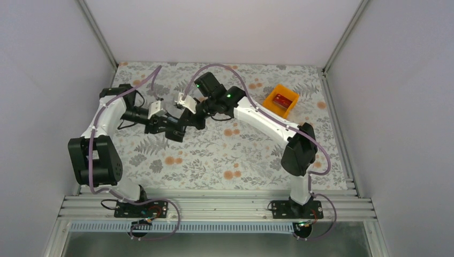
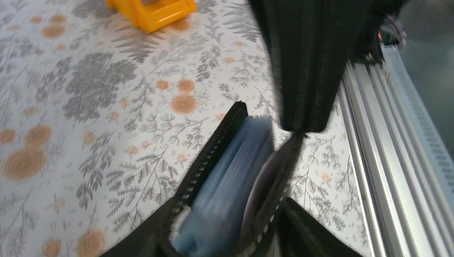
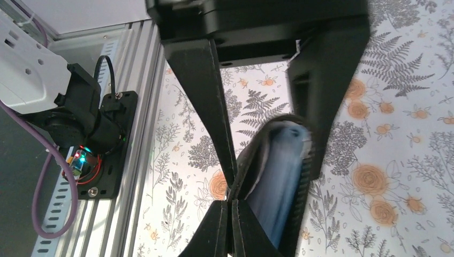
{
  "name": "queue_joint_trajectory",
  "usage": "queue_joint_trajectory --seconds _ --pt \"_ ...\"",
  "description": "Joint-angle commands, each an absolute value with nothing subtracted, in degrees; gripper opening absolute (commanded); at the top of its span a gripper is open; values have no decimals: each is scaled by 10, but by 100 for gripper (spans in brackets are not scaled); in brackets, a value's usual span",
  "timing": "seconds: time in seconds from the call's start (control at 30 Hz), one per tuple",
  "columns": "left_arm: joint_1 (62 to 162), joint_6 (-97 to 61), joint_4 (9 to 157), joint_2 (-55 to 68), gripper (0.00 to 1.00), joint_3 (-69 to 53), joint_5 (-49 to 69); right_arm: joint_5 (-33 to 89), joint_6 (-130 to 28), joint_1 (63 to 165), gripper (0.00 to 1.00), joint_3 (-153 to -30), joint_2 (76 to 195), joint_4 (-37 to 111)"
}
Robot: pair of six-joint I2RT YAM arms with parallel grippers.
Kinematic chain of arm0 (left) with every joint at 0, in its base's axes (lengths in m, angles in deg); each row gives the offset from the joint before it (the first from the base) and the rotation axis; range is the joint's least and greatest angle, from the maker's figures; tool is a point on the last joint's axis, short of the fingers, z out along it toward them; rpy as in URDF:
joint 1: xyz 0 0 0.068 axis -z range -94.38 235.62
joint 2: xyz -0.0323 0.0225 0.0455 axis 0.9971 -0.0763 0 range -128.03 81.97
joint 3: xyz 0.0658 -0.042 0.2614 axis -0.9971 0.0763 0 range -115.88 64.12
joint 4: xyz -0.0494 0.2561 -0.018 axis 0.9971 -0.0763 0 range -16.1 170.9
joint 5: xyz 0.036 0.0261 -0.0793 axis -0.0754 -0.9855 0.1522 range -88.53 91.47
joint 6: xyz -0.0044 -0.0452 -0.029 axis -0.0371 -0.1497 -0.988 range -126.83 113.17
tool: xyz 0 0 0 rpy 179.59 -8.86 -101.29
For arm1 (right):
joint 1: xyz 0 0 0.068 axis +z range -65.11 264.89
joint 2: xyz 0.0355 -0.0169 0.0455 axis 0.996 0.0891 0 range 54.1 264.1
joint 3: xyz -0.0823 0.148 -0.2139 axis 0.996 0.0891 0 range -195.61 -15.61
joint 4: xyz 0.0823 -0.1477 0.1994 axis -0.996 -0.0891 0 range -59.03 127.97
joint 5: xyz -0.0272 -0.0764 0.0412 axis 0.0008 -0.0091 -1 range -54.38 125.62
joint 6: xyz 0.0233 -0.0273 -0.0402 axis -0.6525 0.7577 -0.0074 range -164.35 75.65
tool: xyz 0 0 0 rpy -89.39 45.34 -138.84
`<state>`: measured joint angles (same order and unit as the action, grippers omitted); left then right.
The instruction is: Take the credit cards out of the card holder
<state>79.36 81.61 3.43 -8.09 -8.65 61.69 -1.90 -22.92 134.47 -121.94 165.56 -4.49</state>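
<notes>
Right pincer (image 3: 231,227) pinches card holder (image 3: 278,206) flap; left pincer (image 3: 273,176) straddles it.

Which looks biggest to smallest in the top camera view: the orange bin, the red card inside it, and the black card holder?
1. The orange bin is largest.
2 and 3. The card holder and the red card look about alike; the holder is partly covered and raised nearer the camera, so I won't rank them.

Plain white panel walls (image 1: 32,80) enclosed the table (image 1: 241,155), which wore a pale cloth printed with grey ferns and orange flowers. Silver aluminium rails (image 1: 214,206) lined its near edge.
</notes>
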Motion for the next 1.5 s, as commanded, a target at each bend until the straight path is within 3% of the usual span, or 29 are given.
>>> queue_joint_trajectory --seconds 0.0,0.13,0.3,0.33,0.37,0.4,0.43,0.47,0.6,0.8,1.0,1.13,1.33,1.47 --pt "818 829 31 -67 30 -75 643 -11 -214 1341 4 -1224 1613 -31" --pt "820 825 31 -55 3 -67 660 -11 -218 1337 4 -1204 1598 -15" --pt "818 800 34 -35 2 -65 695 -12 -263 1309 4 -1154 1568 41" --pt "814 774 42 -33 3 -68 703 -14 -284 1296 15 -1133 1554 68" --pt "809 744 53 -32 2 -72 715 -28 -306 1278 33 -1107 1537 100" --pt "803 721 54 -32 2 -79 729 -52 -333 1257 58 -1081 1523 145" --pt "795 717 43 -32 2 -88 745 -82 -360 1236 89 -1056 1509 178" --pt "789 715 33 -30 2 -97 763 -122 -389 1218 98 -1032 1498 216" --pt "785 653 46 -11 2 -127 796 -158 -451 1194 99 -981 1480 294" --pt "787 413 203 23 2 -134 751 -135 -475 1245 99 -943 1511 363" --pt "792 444 160 20 2 -150 766 -150 -470 1264 99 -989 1563 373" --pt "795 468 142 21 2 -155 770 -174 -449 1266 93 -1018 1590 340" --pt "808 463 159 26 2 -140 712 -232 -404 1263 99 -1046 1567 310" --pt "819 450 167 27 3 -142 699 -238 -440 1261 93 -1067 1578 324"
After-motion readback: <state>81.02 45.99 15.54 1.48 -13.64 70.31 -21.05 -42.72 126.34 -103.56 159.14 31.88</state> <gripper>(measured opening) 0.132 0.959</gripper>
